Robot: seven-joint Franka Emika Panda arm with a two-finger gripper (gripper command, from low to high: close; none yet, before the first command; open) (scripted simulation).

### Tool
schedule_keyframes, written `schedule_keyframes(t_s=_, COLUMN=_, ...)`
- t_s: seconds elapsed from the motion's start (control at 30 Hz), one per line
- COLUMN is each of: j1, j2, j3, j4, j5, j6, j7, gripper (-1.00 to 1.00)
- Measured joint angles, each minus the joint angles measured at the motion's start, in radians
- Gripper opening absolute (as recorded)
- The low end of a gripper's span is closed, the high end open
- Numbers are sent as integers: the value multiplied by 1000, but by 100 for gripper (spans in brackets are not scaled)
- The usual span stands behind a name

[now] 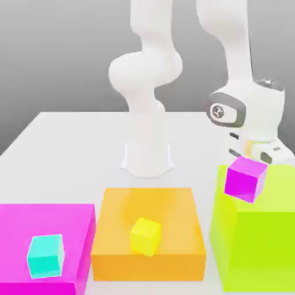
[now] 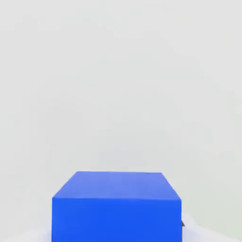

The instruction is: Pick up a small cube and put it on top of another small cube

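The small cube [image 2: 116, 208] is deep royal blue and sits on the white table, very close under the hand camera. In the exterior view my hand [image 1: 256, 144] is lowered at the exterior view's right, behind a lime block. Its lower end is hidden by a purple-magenta small cube [image 1: 246, 178] that stands on that block's near-left corner. The blue cube is hidden there too.
Three big blocks line the front: magenta [image 1: 34, 219] carrying a cyan small cube [image 1: 45, 256], orange [image 1: 173, 207] carrying a yellow small cube [image 1: 144, 236], and tall lime [image 1: 271, 230]. The arm's white base [image 1: 148, 158] stands mid-table. Bare table [image 1: 69, 144] lies behind the blocks.
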Motion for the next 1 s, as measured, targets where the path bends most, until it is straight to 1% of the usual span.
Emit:
schedule_keyframes(t_s=0.23, j1=22, j2=-142, j3=11, j4=21, j5=209, j6=-293, j7=218, gripper=-100)
schedule_keyframes(t_s=0.3, j1=18, j2=-177, j3=1, j4=46, j5=243, j6=-382, j7=278, gripper=-100)
schedule_keyframes(t_s=0.47, j1=-13, j2=-259, j3=-36, j4=137, j5=293, j6=-608, j7=413, gripper=-100)
schedule_keyframes(t_s=0.53, j1=-44, j2=-277, j3=-59, j4=198, j5=268, j6=-674, j7=431, gripper=-100)
schedule_keyframes(t_s=0.7, j1=-137, j2=-305, j3=-122, j4=369, j5=163, j6=-807, j7=434, gripper=-100)
schedule_keyframes(t_s=0.93, j1=-234, j2=-282, j3=-188, j4=558, j5=-26, j6=-838, j7=327, gripper=-100)
schedule_keyframes(t_s=1.0, j1=-243, j2=-256, j3=-197, j4=552, j5=-53, j6=-786, j7=300, gripper=-100)
